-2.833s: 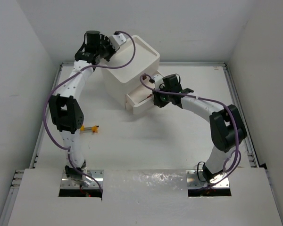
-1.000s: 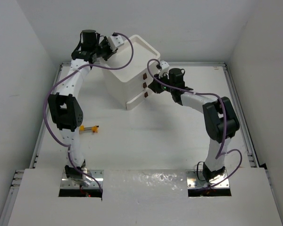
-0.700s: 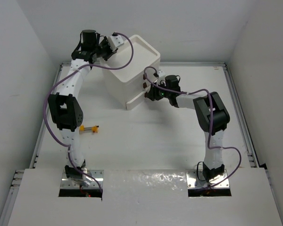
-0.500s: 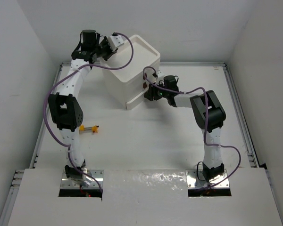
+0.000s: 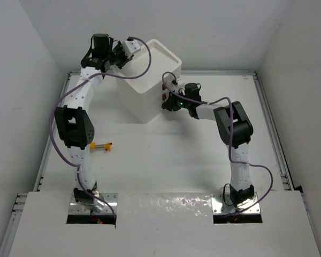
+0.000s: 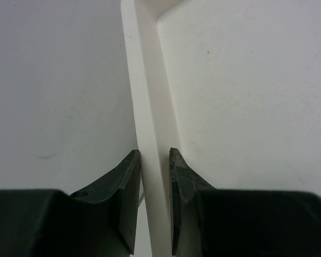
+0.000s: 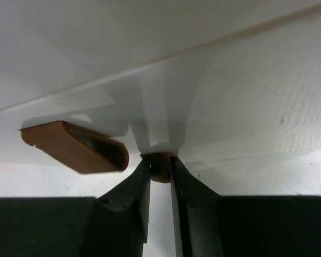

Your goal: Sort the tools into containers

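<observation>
Left end effector (image 6: 154, 151): clenched on the rim (image 6: 150, 107) of the drawer unit's top, one finger (image 6: 129, 176) against the outer face and the other on the inner face.

Rim: upright white wall running straight ahead of the left end effector, between its two fingers and touching both.

Drawer unit (image 5: 150, 88): white cube on the tabletop (image 5: 166, 155), lying between the two end effectors. The left one holds its top edge and the right one meets its front face.

Right end effector (image 7: 160, 162): grasping a drawer handle (image 7: 160, 170), with its fingertips pressed to the handle's two sides.

Drawer handle: small, dark red, directly between the right fingertips and standing out from the white drawer front.

Second handle (image 7: 75, 146): same dark red, just beside the right end effector, up and to the left in the wrist view, not touched.

Drawer fronts: appear flush with the unit's face in the overhead view.

Yellow-orange screwdriver (image 5: 100, 145): lying flat on the tabletop, well apart from both end effectors, toward the arm bases and just beside the left arm's dark elbow joint.
</observation>
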### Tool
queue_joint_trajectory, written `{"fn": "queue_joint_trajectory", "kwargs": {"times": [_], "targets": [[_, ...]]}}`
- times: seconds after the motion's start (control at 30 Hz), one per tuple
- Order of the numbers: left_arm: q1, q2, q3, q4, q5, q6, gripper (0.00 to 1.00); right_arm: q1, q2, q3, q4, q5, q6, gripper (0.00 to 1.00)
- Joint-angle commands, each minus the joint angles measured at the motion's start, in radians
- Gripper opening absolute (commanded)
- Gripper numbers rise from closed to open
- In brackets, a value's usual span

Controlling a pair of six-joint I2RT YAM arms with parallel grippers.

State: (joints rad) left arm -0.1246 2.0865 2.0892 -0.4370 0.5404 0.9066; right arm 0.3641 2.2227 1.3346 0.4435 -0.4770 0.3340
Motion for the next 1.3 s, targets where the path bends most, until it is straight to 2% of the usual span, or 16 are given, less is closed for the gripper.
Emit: {"fn": "queue_joint_trajectory", "kwargs": {"times": [0.0, 0.07, 0.17, 0.23, 0.3, 0.47, 0.73, 0.87, 1.07, 1.13, 1.17, 1.2, 1.23, 1.27], "targets": [[-0.044, 0.037, -0.027, -0.175, 0.121, -0.015, 0.0, 0.004, 0.02, 0.063, 0.055, -0.014, 0.022, 0.19], [-0.044, 0.037, -0.031, -0.174, 0.121, -0.017, 0.0, 0.006, 0.02, 0.06, 0.07, -0.015, 0.025, 0.23], [-0.044, 0.038, -0.031, -0.172, 0.125, -0.02, 0.0, 0.004, 0.032, 0.072, 0.072, -0.022, 0.037, 0.23], [-0.044, 0.038, -0.029, -0.169, 0.124, -0.021, 0.0, 0.004, 0.046, 0.083, 0.077, -0.023, 0.046, 0.15], [-0.044, 0.037, -0.027, -0.167, 0.124, -0.025, 0.0, 0.004, 0.052, 0.081, 0.083, -0.022, 0.068, 0.0], [-0.044, 0.035, -0.032, -0.146, 0.075, -0.047, 0.0, 0.004, -0.014, -0.006, 0.097, 0.05, 0.07, 0.0], [-0.043, 0.044, -0.05, -0.019, -0.094, -0.14, 0.0, 0.003, -0.233, -0.314, 0.138, 0.086, 0.025, 0.0], [-0.043, 0.044, -0.049, -0.005, -0.103, -0.158, 0.0, -0.001, -0.371, -0.493, 0.124, 0.103, -0.012, 0.0], [-0.043, 0.041, -0.047, -0.011, -0.1, -0.158, 0.0, -0.001, -0.601, -0.704, -0.003, 0.103, -0.078, 0.0], [-0.041, 0.038, -0.047, -0.014, -0.099, -0.166, 0.0, 0.001, -0.656, -0.718, -0.063, 0.092, -0.11, 0.33], [-0.044, 0.034, -0.047, -0.016, -0.097, -0.169, 0.0, -0.001, -0.666, -0.695, -0.093, 0.08, -0.127, 0.46], [-0.044, 0.032, -0.043, -0.019, -0.103, -0.176, 0.12, 0.001, -0.672, -0.677, -0.171, 0.077, -0.151, 0.53], [-0.046, 0.029, -0.038, -0.022, -0.103, -0.189, 0.26, 0.002, -0.679, -0.655, -0.208, 0.074, -0.179, 0.71], [-0.047, 0.02, -0.029, -0.028, -0.103, -0.193, 0.43, 0.001, -0.686, -0.62, -0.238, 0.077, -0.191, 0.78]]}}
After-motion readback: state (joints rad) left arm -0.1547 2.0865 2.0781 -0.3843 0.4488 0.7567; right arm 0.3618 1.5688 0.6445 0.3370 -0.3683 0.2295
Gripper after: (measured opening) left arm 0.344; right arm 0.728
